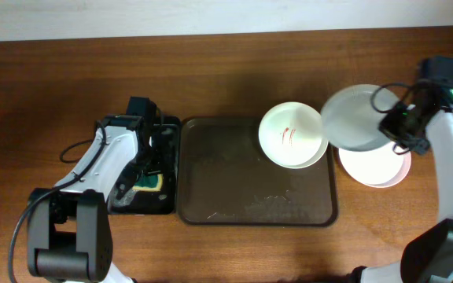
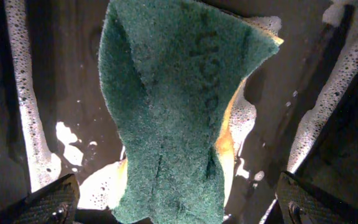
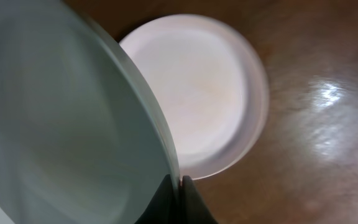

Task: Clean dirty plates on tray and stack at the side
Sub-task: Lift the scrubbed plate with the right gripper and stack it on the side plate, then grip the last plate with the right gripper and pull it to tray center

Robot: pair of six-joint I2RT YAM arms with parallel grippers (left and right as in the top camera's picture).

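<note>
right claw (image 3: pixel 180 185) pinches mint plate (image 1: pixel 355 118) rim | overlapping white plate (image 1: pixel 377 168)

The table (image 1: pixel 53 79) is glossy wood, the sponge (image 2: pixel 173 106) coarse, the green plate (image 3: pixel 61 124) smooth.

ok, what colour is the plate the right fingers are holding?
Pale mint-green plate, clearest in the right wrist view beside the white plate.

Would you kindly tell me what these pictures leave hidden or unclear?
1. Left wrist: the left claw shows only fingertips at the bottom edge; the sponge hides much of the black tray.
2. Right wrist: the green plate runs off frame and covers part of the white plate; the right claw is mostly cut off.
3. Overhead: whether the green plate touches the streaked plate is unclear.
</note>
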